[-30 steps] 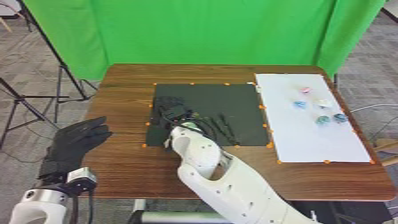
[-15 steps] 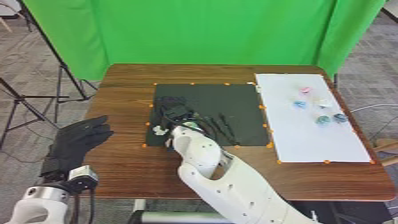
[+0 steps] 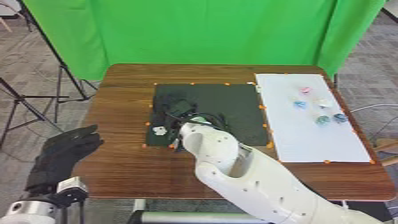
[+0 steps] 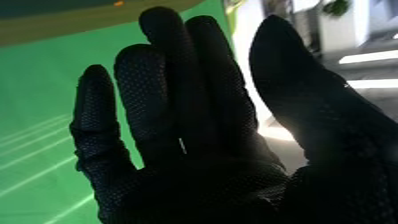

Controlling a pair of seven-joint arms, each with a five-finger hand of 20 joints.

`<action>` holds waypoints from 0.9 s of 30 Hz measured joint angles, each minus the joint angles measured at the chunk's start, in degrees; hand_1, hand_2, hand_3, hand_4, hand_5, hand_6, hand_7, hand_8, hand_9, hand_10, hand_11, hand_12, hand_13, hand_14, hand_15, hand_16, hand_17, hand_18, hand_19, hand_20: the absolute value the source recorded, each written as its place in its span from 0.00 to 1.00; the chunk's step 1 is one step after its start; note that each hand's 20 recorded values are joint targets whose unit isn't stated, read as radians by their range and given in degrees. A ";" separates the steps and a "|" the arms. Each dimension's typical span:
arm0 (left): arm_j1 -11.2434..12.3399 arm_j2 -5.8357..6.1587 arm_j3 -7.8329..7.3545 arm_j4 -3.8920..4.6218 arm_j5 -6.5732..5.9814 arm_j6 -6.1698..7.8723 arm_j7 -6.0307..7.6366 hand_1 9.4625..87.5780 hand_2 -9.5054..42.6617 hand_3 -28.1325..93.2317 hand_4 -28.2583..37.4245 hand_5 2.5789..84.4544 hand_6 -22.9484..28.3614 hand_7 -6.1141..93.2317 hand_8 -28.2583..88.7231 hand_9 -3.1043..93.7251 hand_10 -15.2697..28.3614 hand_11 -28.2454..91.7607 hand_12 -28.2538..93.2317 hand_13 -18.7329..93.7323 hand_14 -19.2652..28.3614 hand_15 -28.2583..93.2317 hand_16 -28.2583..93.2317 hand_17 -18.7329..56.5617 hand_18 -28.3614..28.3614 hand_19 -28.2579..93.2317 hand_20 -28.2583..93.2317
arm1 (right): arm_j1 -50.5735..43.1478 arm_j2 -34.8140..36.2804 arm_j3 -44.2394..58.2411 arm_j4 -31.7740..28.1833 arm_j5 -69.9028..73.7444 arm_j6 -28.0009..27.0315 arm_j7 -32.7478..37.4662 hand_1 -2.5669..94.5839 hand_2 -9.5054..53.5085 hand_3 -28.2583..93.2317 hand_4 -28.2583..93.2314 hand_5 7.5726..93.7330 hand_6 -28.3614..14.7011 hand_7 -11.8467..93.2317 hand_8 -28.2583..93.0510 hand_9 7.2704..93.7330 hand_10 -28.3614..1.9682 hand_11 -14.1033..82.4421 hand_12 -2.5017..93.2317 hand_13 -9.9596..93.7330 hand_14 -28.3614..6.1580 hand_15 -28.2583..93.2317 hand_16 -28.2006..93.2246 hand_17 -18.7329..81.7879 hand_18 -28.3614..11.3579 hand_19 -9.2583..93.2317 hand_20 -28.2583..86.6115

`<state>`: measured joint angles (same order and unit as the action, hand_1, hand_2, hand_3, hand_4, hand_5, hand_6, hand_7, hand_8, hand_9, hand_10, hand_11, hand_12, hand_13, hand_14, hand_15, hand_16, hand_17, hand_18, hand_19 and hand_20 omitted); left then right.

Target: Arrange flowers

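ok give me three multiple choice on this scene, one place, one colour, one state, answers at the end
1. Where is the white sheet, relative to the dark mat?
A) to its left
B) to its right
C) on top of it

2. What colour is the farthest flower on the sheet?
A) yellow
B) black
C) pink

3. How is the right hand?
A) open
B) in a fist
C) gripping a flower

1 B: it lies along the mat's right side.
2 C: pink shows beyond the others.
3 A: its fingers extend straight.
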<state>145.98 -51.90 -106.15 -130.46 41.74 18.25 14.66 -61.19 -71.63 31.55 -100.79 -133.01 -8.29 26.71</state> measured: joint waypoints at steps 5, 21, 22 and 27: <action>1.97 -0.01 0.00 -0.53 -0.25 0.87 1.15 0.27 0.30 0.89 0.29 0.59 0.76 0.21 0.17 0.47 0.88 0.58 0.32 0.44 1.00 0.75 0.13 0.16 0.90 0.75 0.36 | 1.28 7.69 4.58 -5.70 2.93 -1.74 -3.45 0.37 0.09 0.96 0.00 0.61 0.54 0.28 0.13 0.63 0.39 0.43 0.20 0.56 0.38 0.87 0.41 0.34 0.08 0.82 0.57; 1.15 -0.37 2.59 -0.73 -0.24 1.37 1.50 0.27 0.30 0.88 0.28 0.59 0.76 0.21 0.17 0.47 0.88 0.58 0.32 0.44 1.00 0.75 0.13 0.16 0.90 0.75 0.36 | -14.28 27.49 32.58 -2.88 8.43 -6.28 4.09 0.35 0.10 0.96 0.00 0.54 0.50 0.27 0.13 0.52 0.31 0.37 0.19 0.54 0.34 0.87 0.39 0.37 0.06 0.83 0.57; 1.07 -0.42 2.64 -0.73 -0.24 1.36 1.50 0.27 0.30 0.88 0.28 0.59 0.76 0.21 0.17 0.47 0.88 0.58 0.32 0.44 1.00 0.75 0.13 0.16 0.90 0.75 0.36 | -15.49 28.03 33.96 -2.51 8.47 -6.40 4.37 0.35 0.10 0.96 0.00 0.54 0.50 0.27 0.13 0.52 0.30 0.37 0.19 0.54 0.34 0.87 0.39 0.37 0.05 0.83 0.57; 0.66 -0.52 3.11 -0.69 -0.24 1.35 1.52 0.27 0.30 0.88 0.28 0.59 0.76 0.21 0.17 0.47 0.88 0.58 0.32 0.44 1.00 0.75 0.13 0.16 0.90 0.75 0.36 | -19.69 29.98 37.85 -0.72 8.84 -7.04 7.03 0.35 0.09 0.96 0.00 0.54 0.50 0.27 0.14 0.51 0.30 0.36 0.19 0.54 0.33 0.87 0.38 0.38 0.05 0.84 0.56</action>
<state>146.64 -52.42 -103.03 -131.15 41.51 19.60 16.18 -80.88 -41.65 69.40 -101.51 -124.17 -15.33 33.74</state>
